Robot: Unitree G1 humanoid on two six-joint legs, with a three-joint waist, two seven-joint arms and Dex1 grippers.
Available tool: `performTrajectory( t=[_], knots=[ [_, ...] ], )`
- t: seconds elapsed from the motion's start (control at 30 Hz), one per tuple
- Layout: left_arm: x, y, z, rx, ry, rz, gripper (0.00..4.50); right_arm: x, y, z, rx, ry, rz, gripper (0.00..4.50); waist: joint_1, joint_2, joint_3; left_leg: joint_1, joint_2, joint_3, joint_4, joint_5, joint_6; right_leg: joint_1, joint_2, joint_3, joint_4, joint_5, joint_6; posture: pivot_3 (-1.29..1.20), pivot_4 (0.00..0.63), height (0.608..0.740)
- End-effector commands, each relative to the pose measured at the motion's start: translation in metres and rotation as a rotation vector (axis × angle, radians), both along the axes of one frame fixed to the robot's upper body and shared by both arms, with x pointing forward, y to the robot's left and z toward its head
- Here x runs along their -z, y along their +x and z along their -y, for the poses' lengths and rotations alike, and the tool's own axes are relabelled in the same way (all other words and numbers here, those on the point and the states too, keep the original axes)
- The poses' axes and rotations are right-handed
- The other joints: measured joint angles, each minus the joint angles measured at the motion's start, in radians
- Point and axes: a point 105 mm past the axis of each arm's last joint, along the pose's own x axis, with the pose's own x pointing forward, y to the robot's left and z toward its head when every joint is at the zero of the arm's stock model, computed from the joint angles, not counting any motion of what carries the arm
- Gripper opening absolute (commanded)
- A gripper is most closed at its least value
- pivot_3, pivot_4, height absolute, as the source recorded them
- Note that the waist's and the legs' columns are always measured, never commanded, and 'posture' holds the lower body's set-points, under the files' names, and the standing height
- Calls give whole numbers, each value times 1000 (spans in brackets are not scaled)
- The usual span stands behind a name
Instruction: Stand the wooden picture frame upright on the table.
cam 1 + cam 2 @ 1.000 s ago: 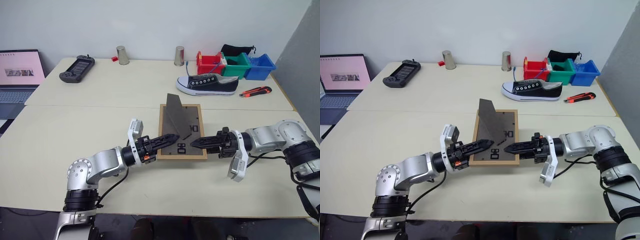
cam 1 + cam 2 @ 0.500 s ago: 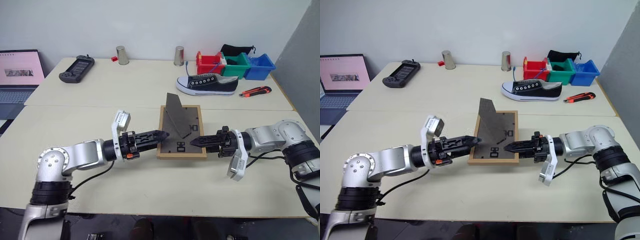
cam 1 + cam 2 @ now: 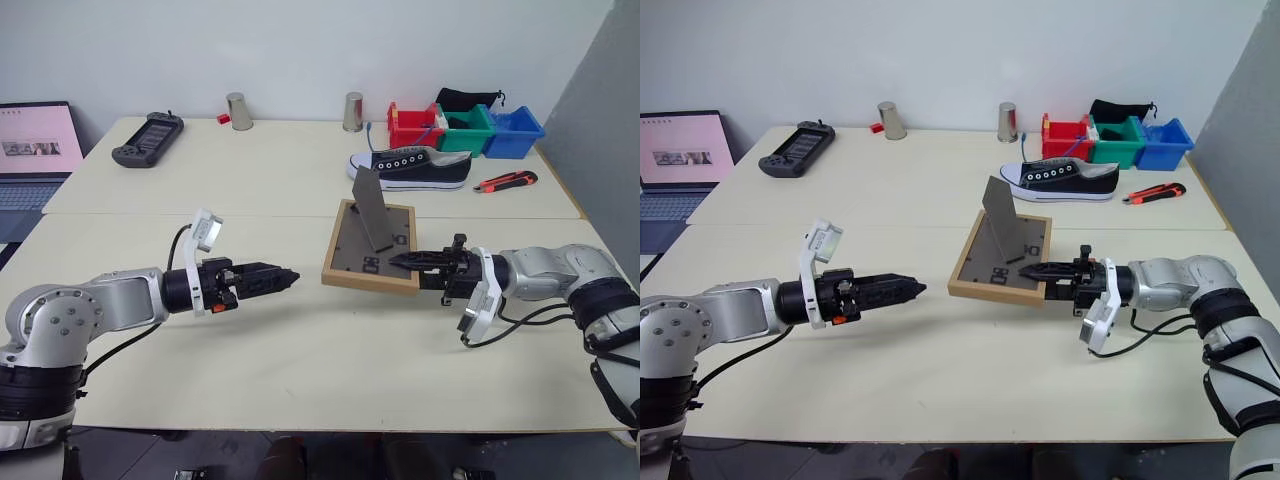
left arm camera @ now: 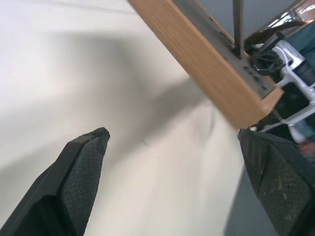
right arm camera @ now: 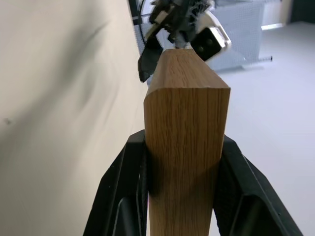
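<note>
Cream-coloured bench surface is occupying the foreground, with a second bench of the same colour butting against it behind and a plain white wall closing the scene. On the rear bench are lying a laptop, a handheld game console, two metal cups, a sneaker, three coloured bins and a utility knife. Wooden picture frame is sitting near the middle of the front bench, back side up, with its fold-out stand projecting upward. Its right edge is being lifted off the bench while the near left corner is also off the surface. Right hand is closing on that raised edge; the right wrist view is showing the wood rail clamped between both black fingers. Left hand is standing fully open, holding nothing, and is hovering just above the bench, apart from the frame and pointing toward it. Risk assessment: the grip is bearing on a narrow rail only, so the frame may be pivoting or slipping out as it is being tilted further. With the left hand clear of it, the left edge may be sagging toward the smooth surface. If the stand is not opening far enough, the frame is likely to be falling forward or backward on release.
</note>
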Motion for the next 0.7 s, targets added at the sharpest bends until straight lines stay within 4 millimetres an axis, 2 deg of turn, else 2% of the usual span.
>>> performTrajectory(
  t=[0.03, 0.1, 0.17, 0.27, 0.33, 0.37, 0.5, 0.7],
  knots=[
    [-22, 4, -18, -23, 59, 141, 4472, -51, 15, -17, 98, 206, -270, 1298, -1, 0, 0, -1, 0, 0, 0, 0, 0, 0, 0, 0, 0, 0, 0, 0, 150, 740],
    [-25, 2, -22, -16, 70, 161, 4472, -67, 23, -24, 95, 256, -548, 1298, -3, 1, 1, -2, 3, -1, 0, 0, 1, -1, -1, 0, -1, 0, -1, 0, 150, 740],
    [-26, 0, -23, 0, 89, 172, 4472, -85, 29, -26, 72, 308, -737, 1298, -1, 1, 1, -2, 3, -2, 0, -1, 2, -1, -2, 0, 0, 0, -1, 0, 150, 740],
    [-30, -3, -25, 17, 92, 180, 4472, -100, 34, -30, 31, 345, -1046, 1298, 7, 2, 1, -3, 1, -4, 0, -1, 2, -1, 0, -3, 0, 1, -1, 0, 150, 740],
    [-33, -4, -24, 30, 101, 190, 4472, -105, 25, -35, -71, 291, -1325, 1298, 9, 2, 1, -3, 1, -5, 0, -1, 2, -2, 0, -4, 0, 0, -1, 0, 150, 740],
    [-34, -4, -25, 31, 105, 193, 4472, -107, 20, -37, -111, 260, -1399, 1298, 11, 2, 1, -4, 1, -5, 0, -1, 2, -2, 0, -4, 0, 0, -1, 0, 150, 740],
    [-37, -6, -31, 29, 106, 195, 4472, -104, 17, -44, -195, 187, -1554, 1298, 11, 2, 1, -6, 1, -4, -1, -1, 2, -5, 0, -5, -1, 0, -1, 0, 150, 740],
    [-39, -24, -32, 42, 66, 162, 4472, -72, 28, -55, -278, 121, -1732, 1298, 4, 2, 1, -6, 2, -3, -1, -1, 3, -6, 2, -4, 1, 0, -1, 0, 150, 740]
  ],
)
